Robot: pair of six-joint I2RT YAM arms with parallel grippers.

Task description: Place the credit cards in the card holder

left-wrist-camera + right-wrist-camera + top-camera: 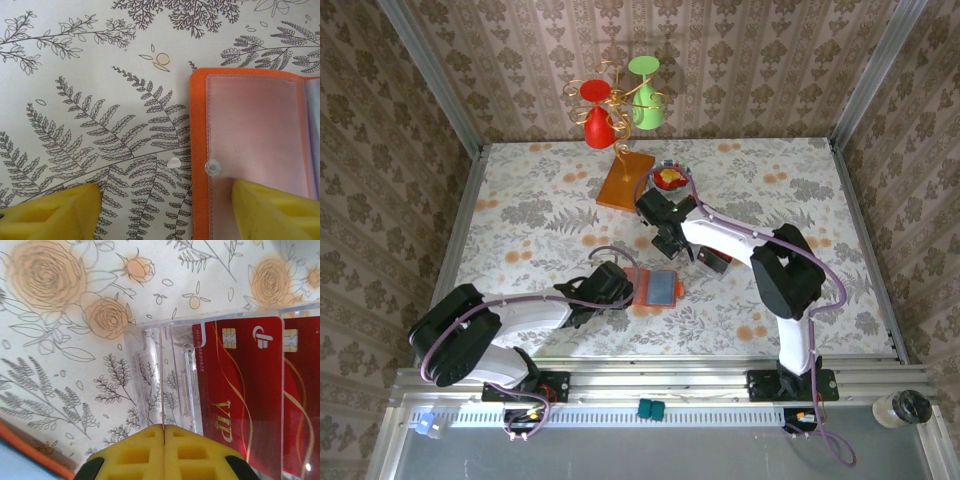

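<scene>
The card holder (658,288) lies open on the table, orange with a greyish-blue inner panel. In the left wrist view its orange edge and clear pocket page (250,150) are at the right. My left gripper (162,215) (623,290) is open at its left edge, with one finger (275,210) over the pocket page and the other over bare table. My right gripper (164,427) (672,243) is shut on a thin credit card seen edge-on (164,380). Beside it, red VIP credit cards (240,390) stand in a clear plastic rack (145,360).
An orange-brown wooden board (625,180) carries a wire stand with a red cup (596,95) and a green cup (643,70) at the back. A small dish of red and yellow bits (668,180) sits beside it. Patterned walls enclose three sides.
</scene>
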